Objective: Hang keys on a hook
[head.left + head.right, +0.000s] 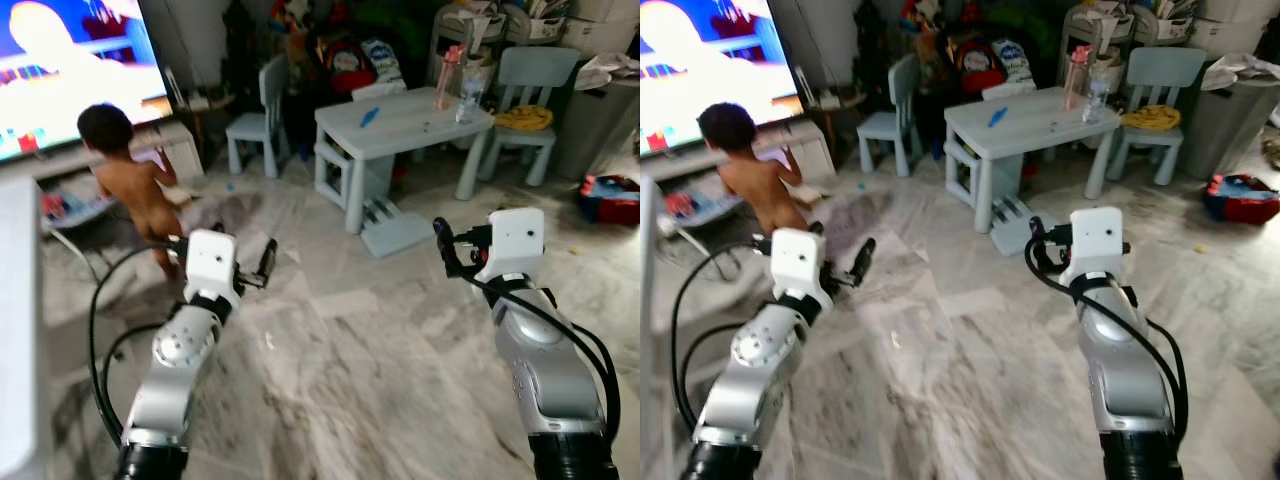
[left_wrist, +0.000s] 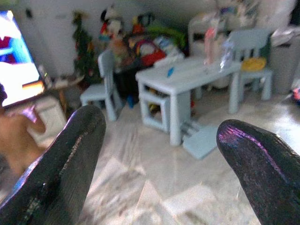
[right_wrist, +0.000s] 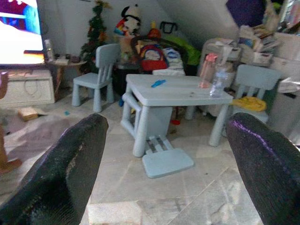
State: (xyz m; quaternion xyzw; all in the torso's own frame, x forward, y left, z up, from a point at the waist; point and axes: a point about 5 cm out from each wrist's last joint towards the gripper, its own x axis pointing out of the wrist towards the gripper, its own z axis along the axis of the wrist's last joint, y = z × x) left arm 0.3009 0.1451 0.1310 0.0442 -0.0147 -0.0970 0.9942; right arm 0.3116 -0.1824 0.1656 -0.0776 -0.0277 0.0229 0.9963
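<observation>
Underfoot, a marbled tile floor (image 1: 360, 360) spreads across a cluttered playroom. Ahead stands a pale blue child's worktop (image 1: 400, 122) carrying a pink bottle (image 1: 446, 78), a clear bottle (image 1: 467, 97) and a blue pen (image 1: 369, 116), with small blue chairs (image 1: 258, 125) around it and a fallen blue panel (image 1: 397, 236) at its foot. A child (image 1: 125, 180) stands before a bright television (image 1: 70, 70) on the left. Both arms reach forward over the floor: left claw (image 2: 159, 154) spread and holding nothing, right claw (image 3: 168, 154) likewise spread. I cannot tell where keys or hook are.
</observation>
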